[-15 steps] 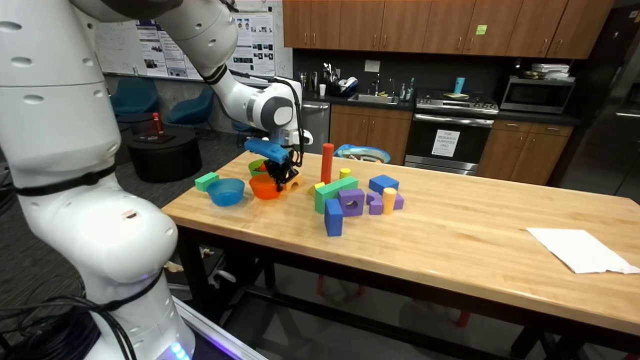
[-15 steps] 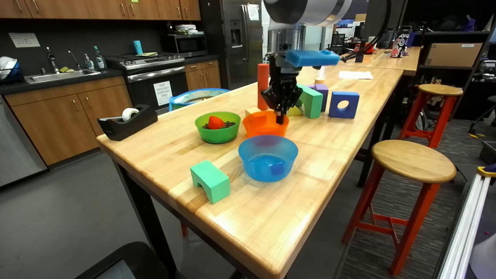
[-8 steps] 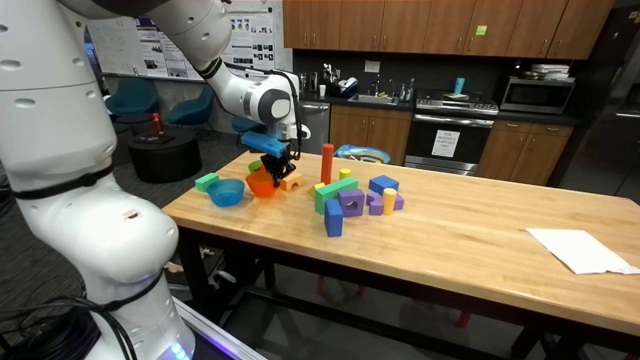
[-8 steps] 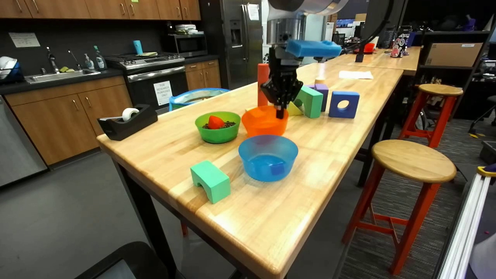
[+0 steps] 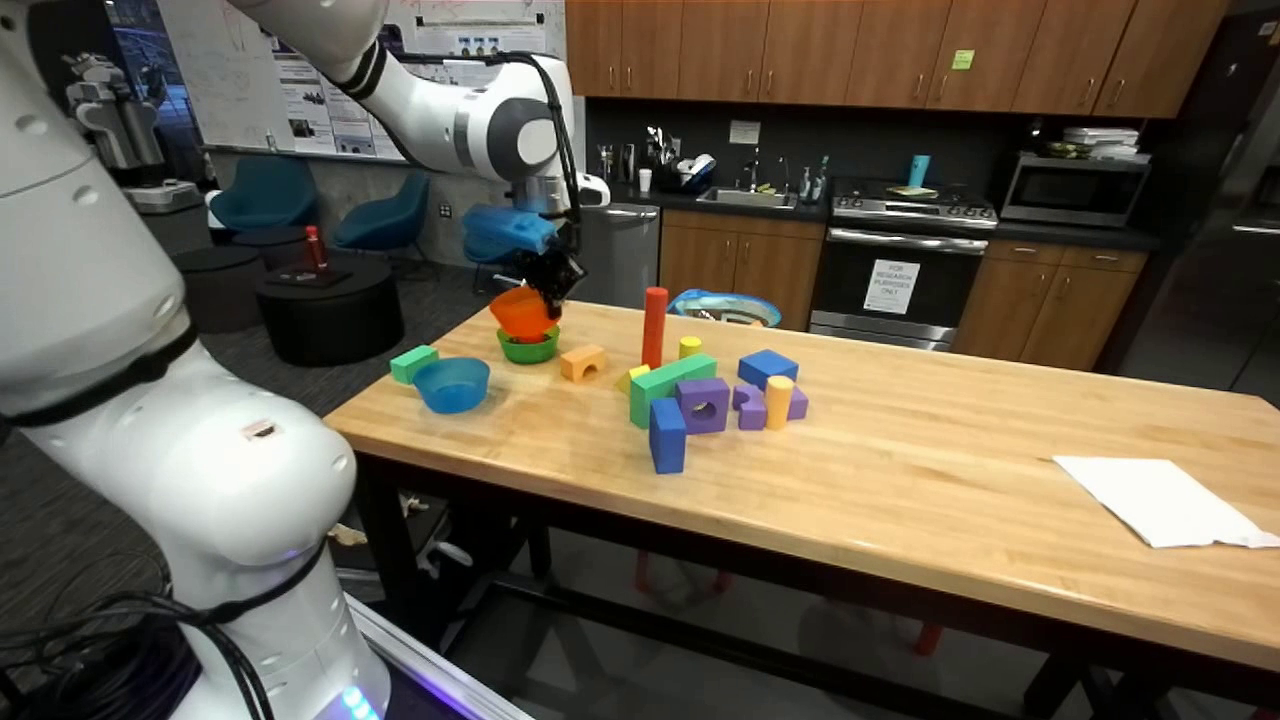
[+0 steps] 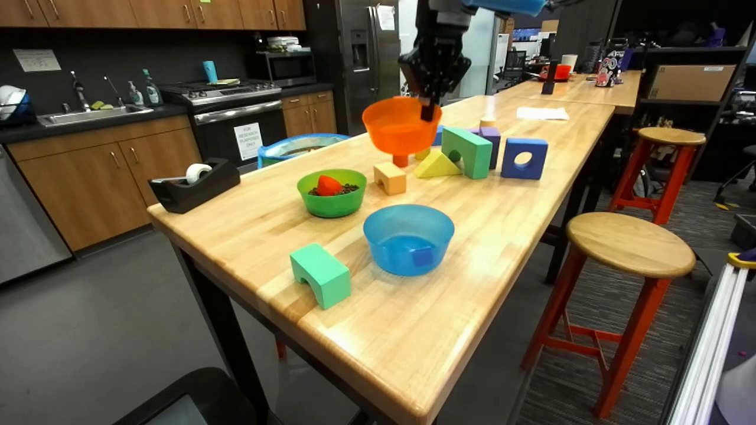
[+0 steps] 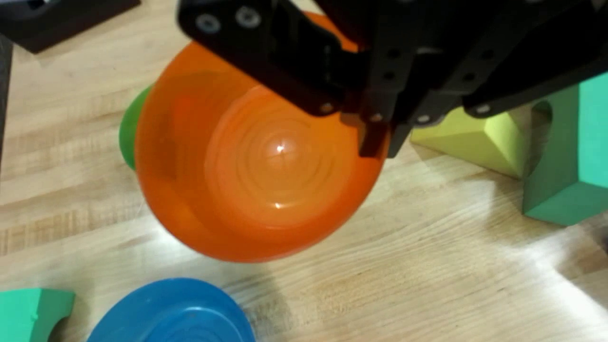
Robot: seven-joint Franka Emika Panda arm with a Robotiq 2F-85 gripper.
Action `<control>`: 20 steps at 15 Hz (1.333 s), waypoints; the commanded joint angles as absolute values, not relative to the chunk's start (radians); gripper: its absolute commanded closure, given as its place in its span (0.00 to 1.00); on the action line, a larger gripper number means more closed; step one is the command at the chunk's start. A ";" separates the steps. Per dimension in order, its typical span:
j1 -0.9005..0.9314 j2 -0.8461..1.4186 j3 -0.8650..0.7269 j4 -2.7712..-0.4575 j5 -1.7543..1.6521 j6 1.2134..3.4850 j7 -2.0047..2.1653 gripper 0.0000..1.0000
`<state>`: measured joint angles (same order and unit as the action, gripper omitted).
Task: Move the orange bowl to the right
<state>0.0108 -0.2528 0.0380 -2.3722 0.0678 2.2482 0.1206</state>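
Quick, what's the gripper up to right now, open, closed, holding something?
Gripper: closed on the orange bowl by its rim, holding it above the table.

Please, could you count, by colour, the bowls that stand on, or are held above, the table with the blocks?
Orange round plastic bowl, rim gripped by the hand: 1
Blue round plastic bowl: 1
Green round plastic bowl: 1
Total: 3
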 commanded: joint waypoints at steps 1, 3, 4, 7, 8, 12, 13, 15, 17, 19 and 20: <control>-0.025 -0.346 0.038 -2.382 0.026 2.248 0.232 0.99; -0.057 -0.367 0.038 -2.373 0.006 2.252 0.306 0.99; -0.074 -0.375 0.034 -2.368 0.001 2.248 0.335 0.99; -0.131 -0.389 0.026 -2.359 -0.013 2.241 0.436 0.99; -0.146 -0.394 0.020 -2.358 -0.009 2.239 0.460 0.99; -0.212 -0.406 -0.002 -2.360 0.005 2.223 0.576 0.99; -0.230 -0.406 -0.005 -2.362 0.003 2.223 0.614 0.99; -0.255 -0.403 -0.025 -2.364 0.017 2.217 0.670 0.99; -0.276 -0.399 -0.053 -2.366 0.038 2.208 0.717 0.99; -0.297 -0.398 -0.087 -2.368 0.064 2.206 0.750 0.99; -0.305 -0.396 -0.104 -2.370 0.078 2.208 0.759 0.99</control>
<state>-0.2823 -0.3879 -0.0655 -2.3680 0.0415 2.2265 0.7094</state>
